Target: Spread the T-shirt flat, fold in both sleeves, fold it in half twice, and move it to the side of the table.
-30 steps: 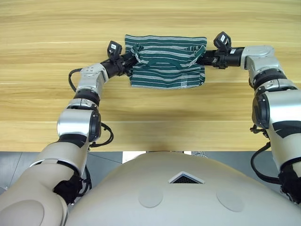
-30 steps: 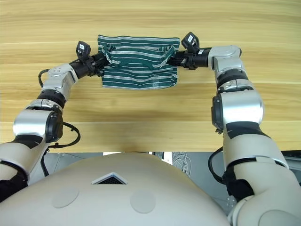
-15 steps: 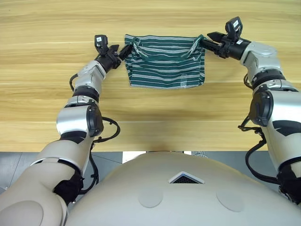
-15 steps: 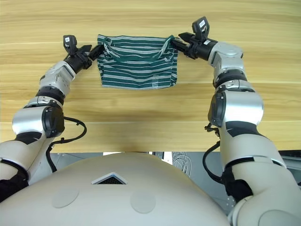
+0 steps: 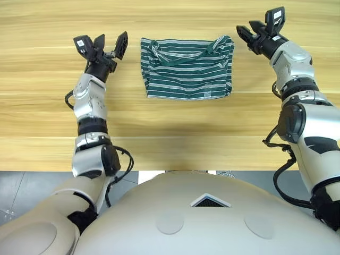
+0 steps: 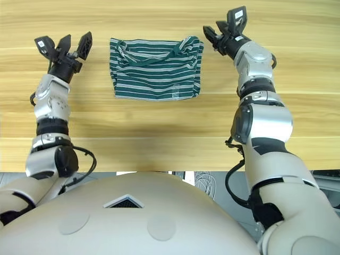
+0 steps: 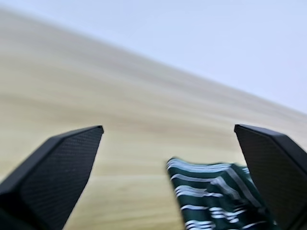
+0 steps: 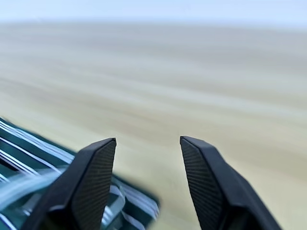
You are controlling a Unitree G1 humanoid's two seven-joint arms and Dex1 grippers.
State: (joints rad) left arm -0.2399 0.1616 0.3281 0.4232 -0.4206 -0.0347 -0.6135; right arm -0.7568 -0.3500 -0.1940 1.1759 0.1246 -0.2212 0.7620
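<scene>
We log T-shirt (image 5: 187, 68) folded on table (image 5: 170, 133); left end effector (image 5: 110, 43) spread wide, right end effector (image 5: 248, 30) parted, both empty.

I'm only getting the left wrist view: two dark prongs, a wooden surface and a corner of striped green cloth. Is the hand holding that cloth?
Observer: No. The left hand is open and sits apart from the T-shirt, off its far left corner.
Operator: What shape is the whole thing in?
Observer: It lies folded into a compact rectangle on the table, with the dark green neckband curving across its far part.
Operator: Is there a second hand somewhere?
Observer: Yes. The right hand is open too, by the far right corner of the T-shirt, with nothing between its fingers.
</scene>
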